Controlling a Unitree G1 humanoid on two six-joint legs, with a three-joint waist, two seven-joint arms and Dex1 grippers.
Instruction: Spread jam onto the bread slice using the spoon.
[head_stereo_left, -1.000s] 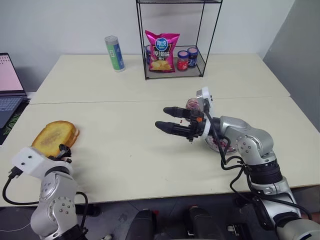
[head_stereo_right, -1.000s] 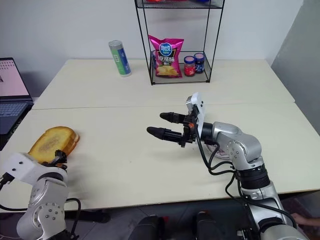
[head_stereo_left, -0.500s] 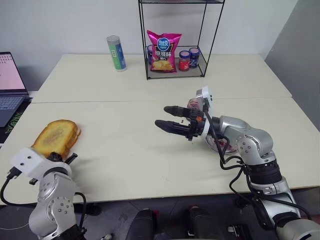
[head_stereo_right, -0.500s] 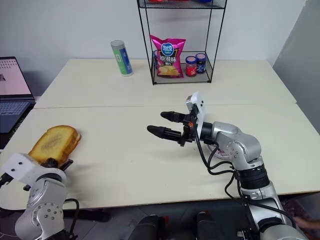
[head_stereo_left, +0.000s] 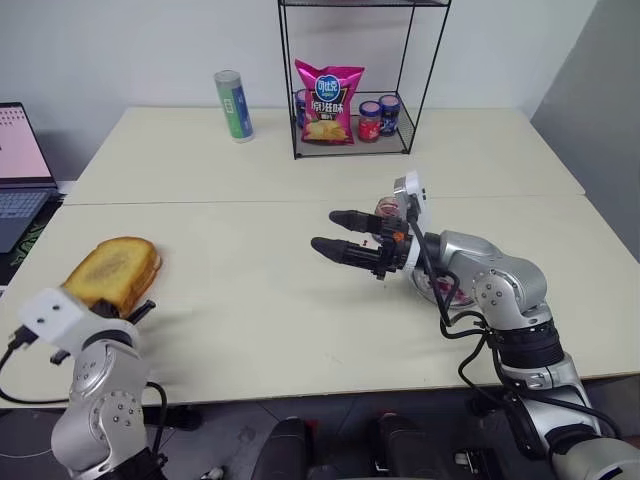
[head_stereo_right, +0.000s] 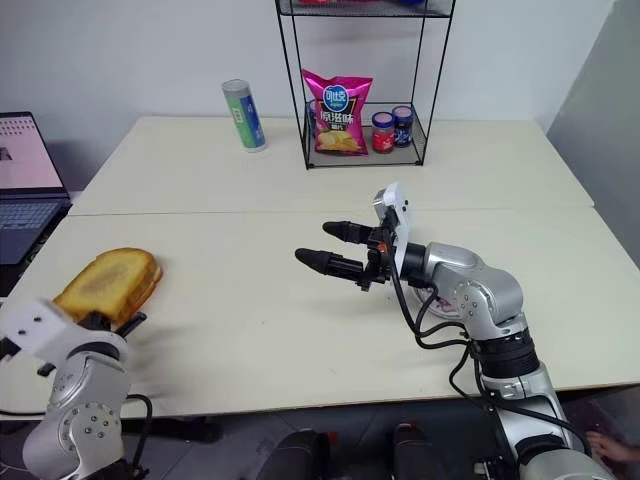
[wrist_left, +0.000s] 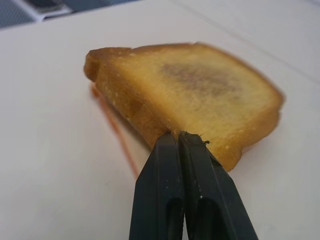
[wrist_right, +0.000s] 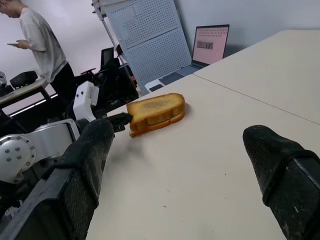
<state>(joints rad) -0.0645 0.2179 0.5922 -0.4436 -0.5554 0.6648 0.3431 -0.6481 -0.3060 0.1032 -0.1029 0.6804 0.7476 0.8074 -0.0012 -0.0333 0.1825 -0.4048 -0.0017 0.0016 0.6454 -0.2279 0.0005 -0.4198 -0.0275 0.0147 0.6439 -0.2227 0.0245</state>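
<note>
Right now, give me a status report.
Left gripper shut on bread slice edge. Right gripper open, empty, mid-table. Path between clear.

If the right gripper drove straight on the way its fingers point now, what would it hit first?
Probably the bread slice, held at its edge by the shut left gripper. The right gripper points across bare table toward it, though depth is hard to judge.

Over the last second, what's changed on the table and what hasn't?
The left gripper closed on the near edge of the bread slice and tipped that edge up off the table. The right gripper kept open in mid-air above the table's middle; the wire rack and green can are unmoved.
</note>
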